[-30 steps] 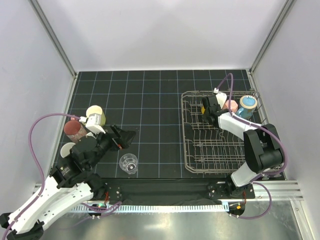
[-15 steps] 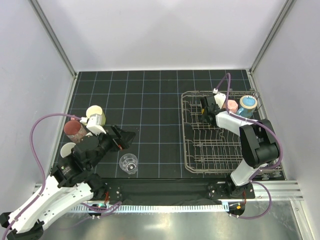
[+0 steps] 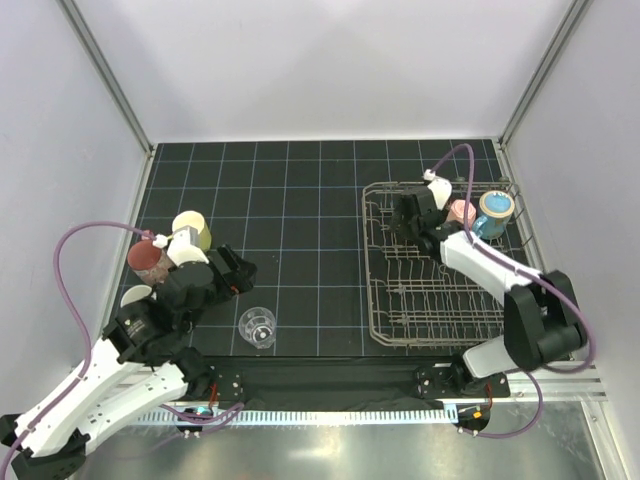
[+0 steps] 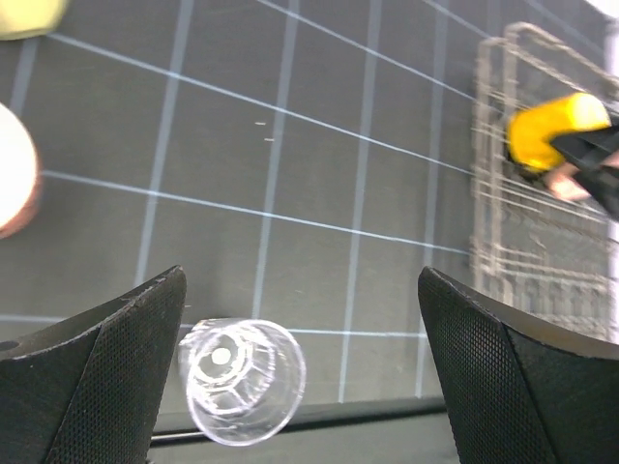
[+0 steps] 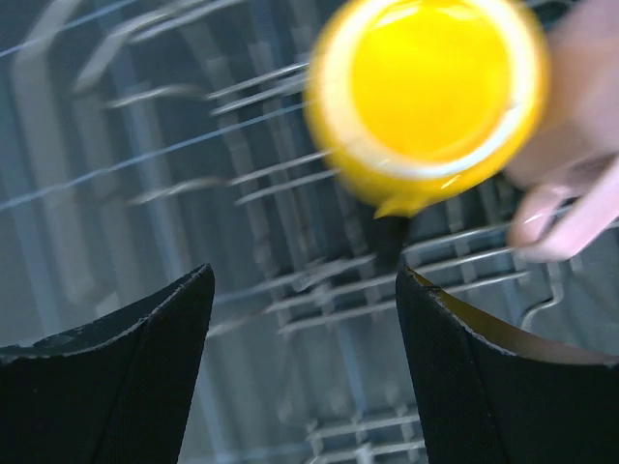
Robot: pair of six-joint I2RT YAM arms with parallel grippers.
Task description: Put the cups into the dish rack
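The dish rack [image 3: 440,300] of grey wire stands at the right. At its far end sit a pink mug [image 3: 461,212] and a blue mug with a tan ring around its blue centre. My right gripper [image 3: 406,216] hovers open over that end. Just beyond its fingers an orange-yellow mug [image 5: 426,92] rests on the tines beside the pink mug [image 5: 580,193], with nothing between the right gripper's [image 5: 305,319] fingers. A clear glass tumbler [image 3: 257,327] stands on the mat. My left gripper [image 3: 238,270] is wide open above it, and the tumbler [image 4: 242,382] lies near the left finger [image 4: 126,358]. A pale yellow mug [image 3: 193,230] and a maroon mug [image 3: 148,258] stand at the left.
A white-mouthed cup [image 3: 135,297] sits partly under my left arm. The black gridded mat [image 3: 300,200] spreads between the left cups and the rack. White walls close in at the back and sides. From the left wrist, the rack [image 4: 503,232] and the orange-yellow mug [image 4: 551,130] show at the right.
My right gripper has opened and let go of the orange-yellow mug in the rack, drawing back a little. My left arm has shifted slightly back and left, still open.
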